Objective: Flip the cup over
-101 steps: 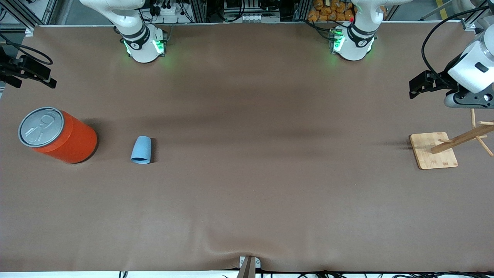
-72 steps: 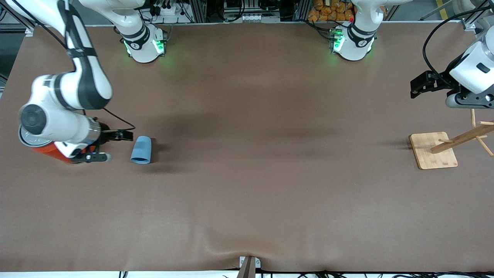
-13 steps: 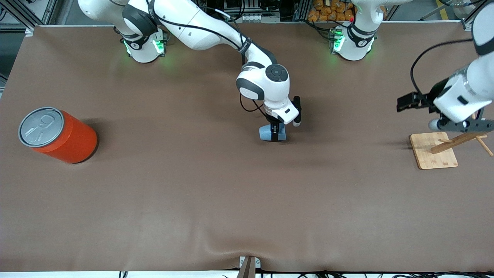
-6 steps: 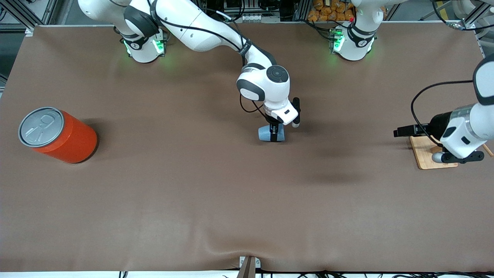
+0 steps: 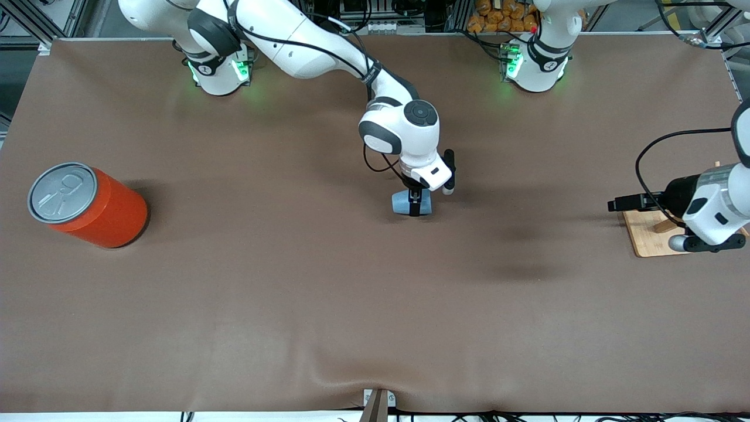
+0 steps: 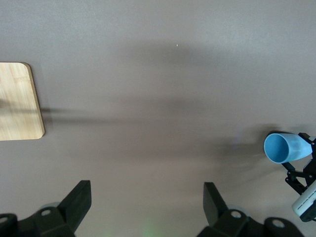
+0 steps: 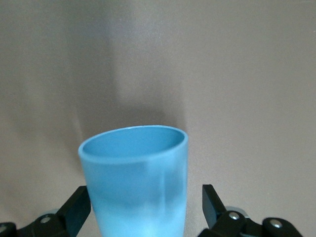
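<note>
I counted one cup, one orange can, one wooden stand and two arms on the brown table

The little blue cup was near the middle of the table, right under the right gripper. In the right wrist view the cup sat between the two black fingers, and I saw a small gap on the right side, so the right gripper was let go and not squeezing it. The open mouth of the cup pointed partly toward that wrist camera. I could not tell if the cup touched the table or not

The left gripper hung over the edge of the wooden stand, at the left arm's end of the table. Its two fingers were spread wide with nothing between them. From that wrist I saw the cup well apart, with its round mouth facing the camera

The orange can stood alone at the right arm's end of the table, well apart from the cup
</note>
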Robot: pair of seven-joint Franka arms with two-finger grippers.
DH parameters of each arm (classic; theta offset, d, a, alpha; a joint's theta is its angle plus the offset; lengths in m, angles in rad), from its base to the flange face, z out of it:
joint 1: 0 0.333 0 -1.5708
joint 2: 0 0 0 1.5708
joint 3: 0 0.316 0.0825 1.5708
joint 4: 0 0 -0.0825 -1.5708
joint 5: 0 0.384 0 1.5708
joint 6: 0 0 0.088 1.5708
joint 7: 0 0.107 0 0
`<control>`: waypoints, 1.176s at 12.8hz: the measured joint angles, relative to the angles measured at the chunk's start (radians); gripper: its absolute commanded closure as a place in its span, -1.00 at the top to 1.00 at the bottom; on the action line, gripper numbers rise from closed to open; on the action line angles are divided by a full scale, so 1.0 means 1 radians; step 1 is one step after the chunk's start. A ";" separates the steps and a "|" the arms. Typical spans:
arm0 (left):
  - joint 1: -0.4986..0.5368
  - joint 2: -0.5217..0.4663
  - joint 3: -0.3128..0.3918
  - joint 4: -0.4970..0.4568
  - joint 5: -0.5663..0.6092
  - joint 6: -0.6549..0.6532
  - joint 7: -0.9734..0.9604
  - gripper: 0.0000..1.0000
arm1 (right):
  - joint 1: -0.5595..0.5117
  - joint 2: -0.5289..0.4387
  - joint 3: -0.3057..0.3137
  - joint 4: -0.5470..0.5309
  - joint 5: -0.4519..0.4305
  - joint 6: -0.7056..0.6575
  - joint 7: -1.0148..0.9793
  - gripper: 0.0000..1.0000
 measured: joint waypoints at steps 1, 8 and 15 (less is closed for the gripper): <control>0.000 0.006 0.000 -0.001 -0.023 0.000 0.000 1.00 | 0.000 0.000 0.000 0.001 0.000 0.000 0.005 1.00; -0.001 0.043 -0.006 0.004 -0.054 0.001 0.000 1.00 | -0.001 -0.014 -0.009 0.035 0.000 -0.041 0.012 1.00; -0.014 0.106 -0.017 -0.007 -0.107 0.000 0.002 1.00 | -0.015 -0.132 0.001 0.048 0.019 -0.251 0.023 1.00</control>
